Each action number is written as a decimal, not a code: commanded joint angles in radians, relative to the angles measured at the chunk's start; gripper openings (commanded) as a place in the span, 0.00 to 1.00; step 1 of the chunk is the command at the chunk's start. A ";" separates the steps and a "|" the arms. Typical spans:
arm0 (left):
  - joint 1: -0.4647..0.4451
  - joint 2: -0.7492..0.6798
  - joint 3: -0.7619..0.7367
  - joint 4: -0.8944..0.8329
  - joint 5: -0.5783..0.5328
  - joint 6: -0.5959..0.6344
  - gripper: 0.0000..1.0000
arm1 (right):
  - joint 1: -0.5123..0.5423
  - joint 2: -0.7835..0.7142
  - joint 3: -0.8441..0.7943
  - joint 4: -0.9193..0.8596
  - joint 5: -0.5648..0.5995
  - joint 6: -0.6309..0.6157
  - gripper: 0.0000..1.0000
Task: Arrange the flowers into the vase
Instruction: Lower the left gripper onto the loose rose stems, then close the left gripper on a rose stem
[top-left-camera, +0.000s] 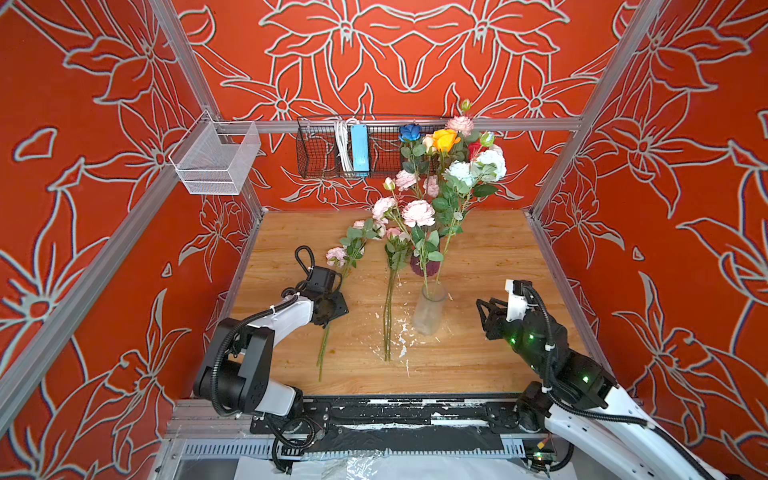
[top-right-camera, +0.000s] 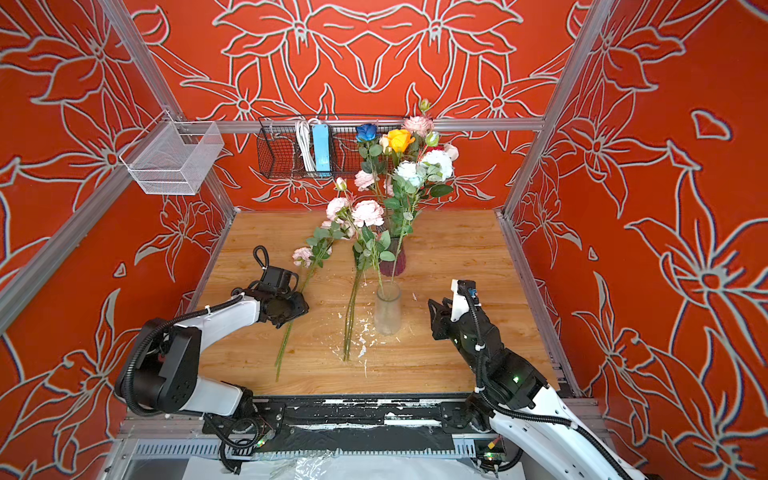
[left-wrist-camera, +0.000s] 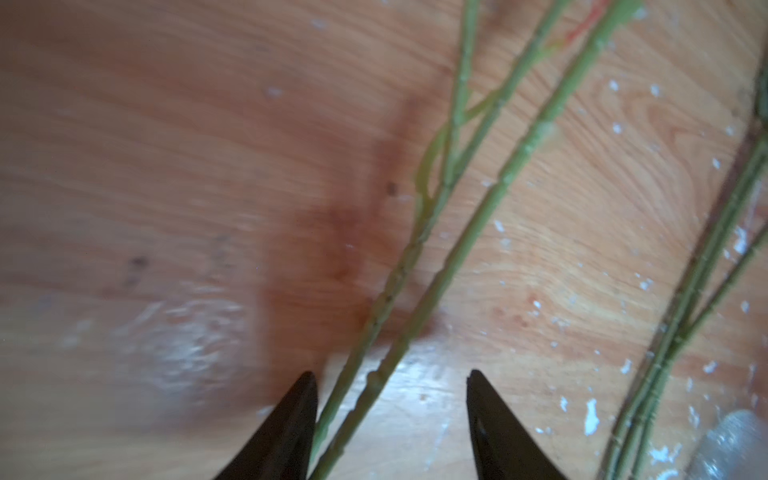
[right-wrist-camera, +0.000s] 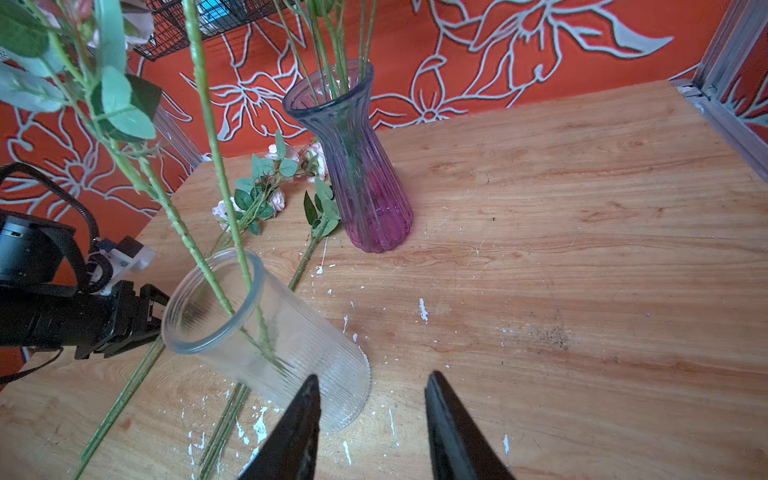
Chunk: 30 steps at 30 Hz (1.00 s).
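Left tool (left-wrist-camera: 390, 374): jaws apart, straddling two flower stems (left-wrist-camera: 457, 257) that lie flat on the counter (top-left-camera: 478, 257); not clamped. Right tool (right-wrist-camera: 372, 375): jaws apart, empty, just beside the clear vase (right-wrist-camera: 270, 332), which holds two stems. The lying stems' long axis runs near-to-far, with pink blooms (top-left-camera: 336, 255) toward the back wall and cut ends toward the robot. Judged light, thin, springy and slick. Grip the bare stem below the leaves.

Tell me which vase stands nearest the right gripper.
The clear ribbed vase, just beside the right gripper; the purple vase stands farther back on the table.
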 joint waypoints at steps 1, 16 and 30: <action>-0.075 0.038 0.068 0.035 0.033 -0.012 0.57 | -0.004 -0.002 0.006 -0.011 0.025 0.004 0.43; -0.264 0.140 0.294 -0.191 -0.162 -0.048 0.54 | -0.006 -0.012 -0.005 -0.006 0.012 0.017 0.43; -0.321 0.232 0.296 -0.211 -0.165 0.009 0.23 | -0.007 0.028 -0.050 0.057 -0.007 0.060 0.40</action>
